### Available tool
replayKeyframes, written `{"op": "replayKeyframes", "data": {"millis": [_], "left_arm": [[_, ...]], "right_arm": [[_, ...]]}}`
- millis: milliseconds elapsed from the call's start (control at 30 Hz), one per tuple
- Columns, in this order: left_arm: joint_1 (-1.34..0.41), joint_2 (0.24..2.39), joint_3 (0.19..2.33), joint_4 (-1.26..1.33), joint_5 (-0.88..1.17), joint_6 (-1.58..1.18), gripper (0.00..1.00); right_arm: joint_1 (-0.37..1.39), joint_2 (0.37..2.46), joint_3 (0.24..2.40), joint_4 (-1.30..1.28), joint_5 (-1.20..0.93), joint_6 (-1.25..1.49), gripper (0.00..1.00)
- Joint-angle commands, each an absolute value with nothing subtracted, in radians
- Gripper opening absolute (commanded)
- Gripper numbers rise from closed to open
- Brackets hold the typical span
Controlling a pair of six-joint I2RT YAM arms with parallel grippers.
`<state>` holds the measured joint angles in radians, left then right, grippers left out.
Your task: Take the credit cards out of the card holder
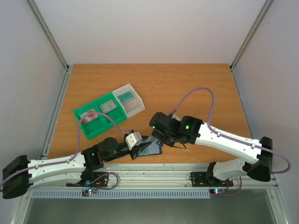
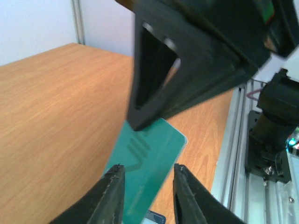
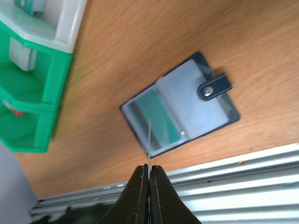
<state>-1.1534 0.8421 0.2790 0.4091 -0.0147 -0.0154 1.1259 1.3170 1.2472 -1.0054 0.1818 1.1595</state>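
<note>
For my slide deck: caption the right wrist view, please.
Right gripper pinching a card edge-on, open wallet with a teal card on the table beyond.

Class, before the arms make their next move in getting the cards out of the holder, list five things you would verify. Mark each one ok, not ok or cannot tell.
1. Right hand grips the held teal card: ok. It is shut on the card, which the right wrist view shows edge-on.
2. Left hand open: ok. One finger shows on each side of the held card.
3. Held card fully out of the card holder: cannot tell.
4. Card holder lies open and flat on the table: ok.
5. Holder emptied: not ok. A second teal card sits inside.
</note>
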Motion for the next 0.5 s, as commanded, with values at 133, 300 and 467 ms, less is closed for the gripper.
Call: {"op": "replayKeyframes", "data": {"millis": [133, 300, 467], "left_arm": [[-1.149, 0.72, 0.377, 0.186, -0.134, -0.285, 0.65], [-1.091, 0.709, 0.425, 0.077, -0.067, -0.415, 0.81], [-0.935, 0.747, 0.443, 0.134, 0.243, -0.583, 0.86]], "right_arm": [[1.127, 1.087, 0.99, -0.808, 0.398, 0.787, 0.01], [1.126, 0.843, 0.803, -0.623, 0.488, 0.349, 0.01], [1.124, 0.575, 0.665, -0.491, 0.358, 0.155, 0.01]]}}
